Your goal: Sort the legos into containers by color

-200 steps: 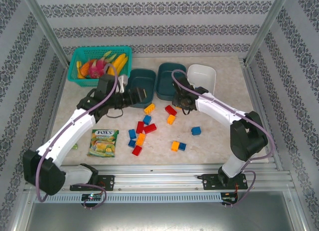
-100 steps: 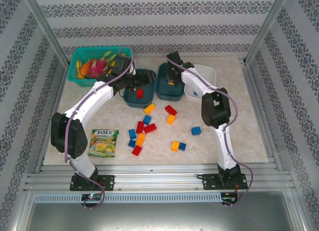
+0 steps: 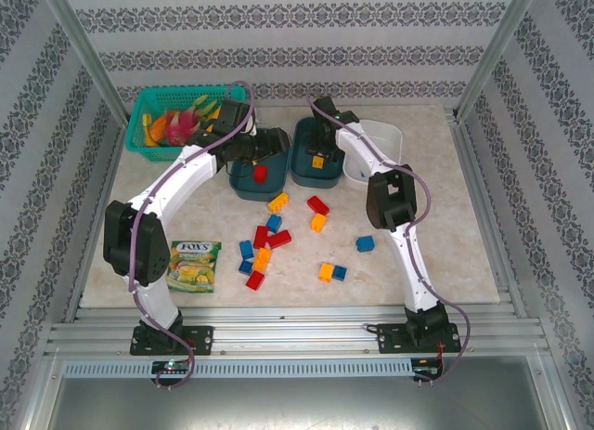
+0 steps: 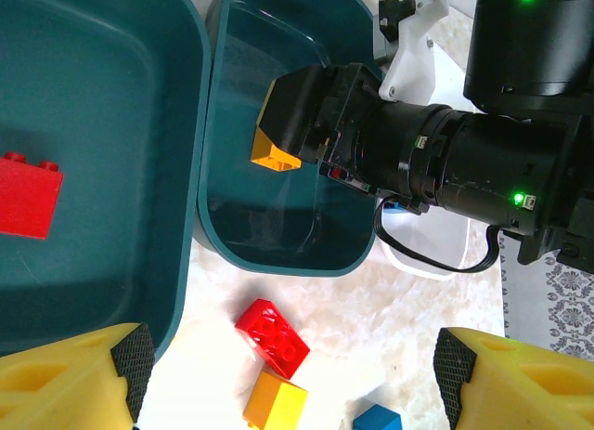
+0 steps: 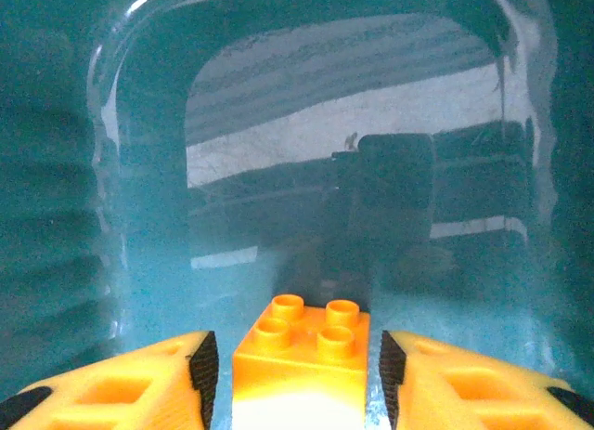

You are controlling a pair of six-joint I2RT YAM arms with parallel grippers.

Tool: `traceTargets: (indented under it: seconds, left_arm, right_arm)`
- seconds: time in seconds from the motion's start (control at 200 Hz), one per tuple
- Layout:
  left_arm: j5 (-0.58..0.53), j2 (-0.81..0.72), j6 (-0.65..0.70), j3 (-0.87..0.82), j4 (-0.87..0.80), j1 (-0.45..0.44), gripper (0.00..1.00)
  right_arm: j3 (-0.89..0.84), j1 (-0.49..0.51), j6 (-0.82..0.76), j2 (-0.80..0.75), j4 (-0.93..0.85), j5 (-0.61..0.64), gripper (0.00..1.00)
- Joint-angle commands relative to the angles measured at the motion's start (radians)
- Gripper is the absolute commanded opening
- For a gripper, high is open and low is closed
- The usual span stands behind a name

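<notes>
The right hand (image 5: 295, 365) is opening around an orange brick (image 5: 302, 342), studs up, its fingers (image 5: 121, 393) letting go of the brick's two sides. It hangs low inside the middle teal tub (image 3: 316, 175), close to the floor, which I read as the way to let the brick go without a bounce. That would make this the tub for orange-yellow pieces.

The left hand (image 4: 288, 360) is spread wide with nothing between its yellow pads. It hovers over the right side of the left teal tub (image 3: 243, 181). A red brick (image 4: 28, 193) lies flat on that tub's floor, at 9 o'clock from the orange one in the left wrist view, so this tub seems to be for red.

The white tub (image 3: 380, 135) sits at 3 o'clock of the middle tub, touching it or nearly so. It is likely meant for blue, though I cannot see what is inside.

Most of the legos (image 3: 278, 238) are scattered on the surface (image 3: 436, 198) at 6 o'clock of the tubs, with red, orange and blue mixed. The sorting looks barely begun. The nearest brick on the surface to the open left hand is an orange one, just below the left tub's rim, a fair next pick
</notes>
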Motion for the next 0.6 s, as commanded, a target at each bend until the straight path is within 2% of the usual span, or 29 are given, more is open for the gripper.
traceTargets:
  seconds: [0.0,0.2,0.375,0.49,0.6]
  left_arm:
    - [-0.003,-0.01,0.017,0.019,-0.037,0.013,0.81]
    - [-0.007,-0.036,0.021,0.026,-0.061,0.016,0.81]
    - [0.032,-0.071,0.04,0.065,-0.106,0.022,0.81]
    - [0.099,-0.112,0.068,0.073,-0.112,0.022,0.82]
    - [0.187,-0.149,0.106,0.049,-0.123,0.014,0.81]
  right_arm:
    - [0.028,0.0,0.002,-0.071,-0.03,-0.022,0.55]
    - [0.063,-0.003,-0.008,-0.161,-0.029,-0.016,0.57]
    - [0.054,-0.002,-0.016,-0.284,-0.039,0.0,0.55]
    - [-0.082,0.009,-0.009,-0.427,-0.034,0.033,0.52]
    - [-0.335,0.025,0.077,-0.621,-0.036,0.077,0.48]
